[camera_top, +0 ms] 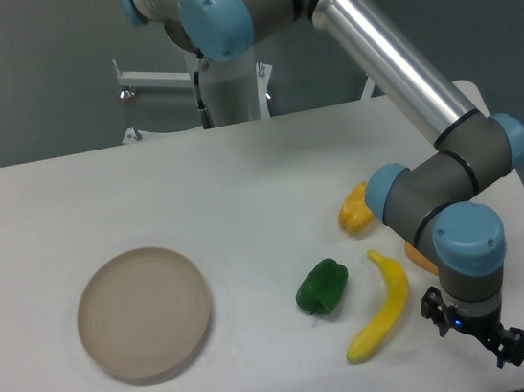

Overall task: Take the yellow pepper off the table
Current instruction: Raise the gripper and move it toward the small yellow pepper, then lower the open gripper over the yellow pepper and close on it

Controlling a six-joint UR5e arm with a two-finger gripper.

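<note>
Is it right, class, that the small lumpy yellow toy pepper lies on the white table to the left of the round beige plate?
No. The small lumpy yellow toy pepper lies on the white table, but to the right of the round beige plate, partly behind the arm. The fixed camera view shows this.

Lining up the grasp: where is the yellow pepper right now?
The yellow pepper lies on the table, right of centre in the camera view, partly hidden by the arm's wrist, up and right of the green pepper and above the banana.
</note>
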